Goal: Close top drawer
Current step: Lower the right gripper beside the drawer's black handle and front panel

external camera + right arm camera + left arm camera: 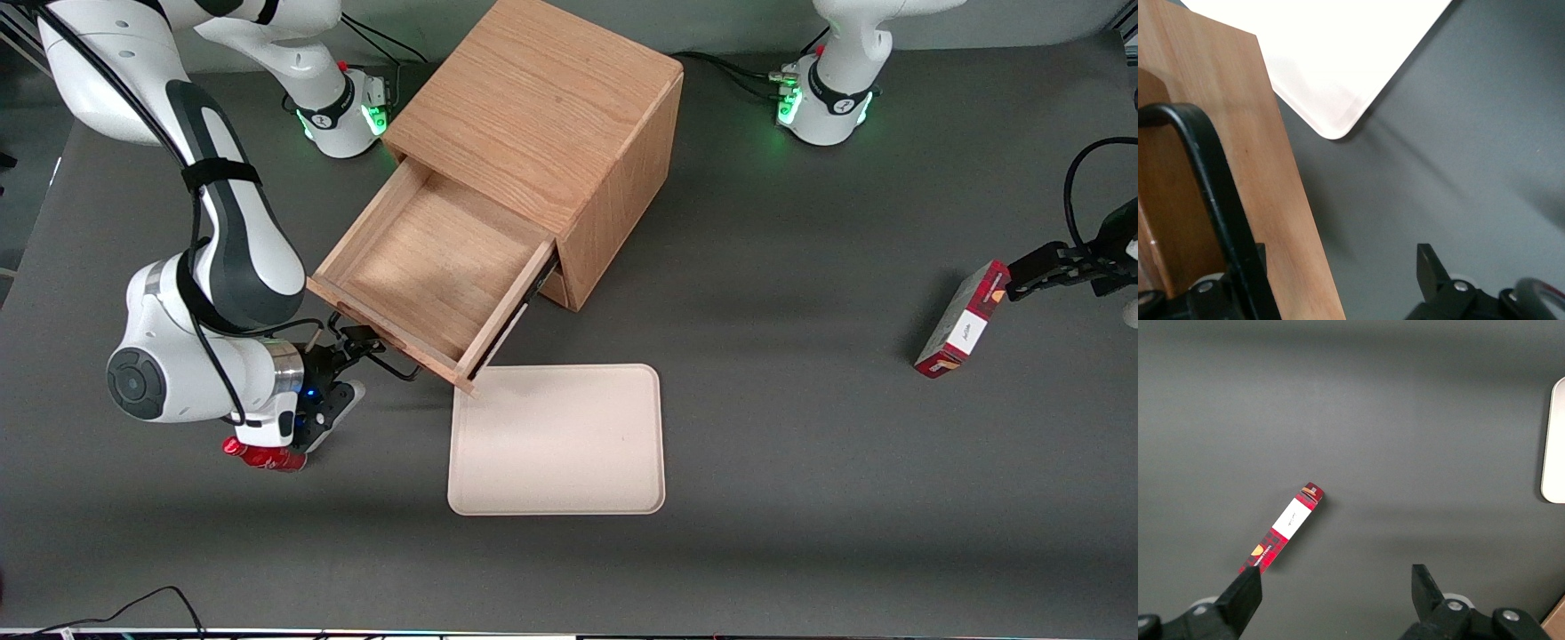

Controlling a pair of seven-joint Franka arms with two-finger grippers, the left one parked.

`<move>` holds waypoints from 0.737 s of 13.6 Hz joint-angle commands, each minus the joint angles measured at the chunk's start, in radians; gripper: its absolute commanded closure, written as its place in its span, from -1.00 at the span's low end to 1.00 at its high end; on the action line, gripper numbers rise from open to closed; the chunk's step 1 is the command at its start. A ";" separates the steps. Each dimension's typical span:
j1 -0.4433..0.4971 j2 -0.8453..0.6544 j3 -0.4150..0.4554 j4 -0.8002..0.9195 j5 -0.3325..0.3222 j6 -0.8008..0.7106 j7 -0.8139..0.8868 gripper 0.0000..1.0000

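The oak cabinet (533, 116) stands at the middle of the table with its top drawer (436, 258) pulled well out toward the front camera; the drawer is empty inside. A thin black wire handle (396, 364) runs along the drawer front (1271, 187). My gripper (356, 347) sits well above the table, right in front of that drawer front at its working-arm end. It is open: one finger (1428, 267) stands over bare table, and the drawer front's edge and the handle (1208, 173) lie between the fingers. Nothing is gripped.
A cream tray (556, 440) lies flat just nearer the front camera than the drawer's corner, its rounded corner (1331, 60) close to the drawer front. A small red object (262, 455) lies under the working arm's wrist. A red box (965, 320) lies toward the parked arm's end.
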 commanded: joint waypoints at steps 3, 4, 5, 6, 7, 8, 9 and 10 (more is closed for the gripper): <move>0.002 -0.108 0.007 -0.128 0.026 0.029 0.052 -1.00; 0.002 -0.124 0.009 -0.145 0.026 0.029 0.065 -1.00; 0.004 -0.137 0.010 -0.162 0.026 0.030 0.080 -1.00; 0.004 -0.150 0.013 -0.176 0.026 0.030 0.083 -1.00; 0.005 -0.160 0.015 -0.188 0.038 0.029 0.089 -1.00; 0.005 -0.172 0.015 -0.208 0.062 0.032 0.094 -1.00; 0.010 -0.180 0.015 -0.219 0.070 0.032 0.100 -1.00; 0.010 -0.189 0.017 -0.228 0.072 0.032 0.111 -1.00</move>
